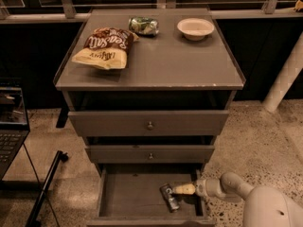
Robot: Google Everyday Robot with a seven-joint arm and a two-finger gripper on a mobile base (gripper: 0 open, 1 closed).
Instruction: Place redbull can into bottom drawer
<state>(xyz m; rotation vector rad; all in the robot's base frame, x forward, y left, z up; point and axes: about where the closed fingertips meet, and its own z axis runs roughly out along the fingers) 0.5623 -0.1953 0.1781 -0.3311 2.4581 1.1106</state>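
Grey bottom drawer [128, 195] is pulled wide open, and the can [169, 197] lies tilted on its floor, towards the right side. The gripper [176, 189] reaches in from the right, its tip at the can's upper end. Clamped or loose? Loose. Bag [105, 48] and bowl [195, 28] sit on the desk [156, 65].

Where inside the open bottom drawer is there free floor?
The floor of the bottom drawer is bare from its left wall to the can. The right side is crowded: the can lies there, the end effector beside it.
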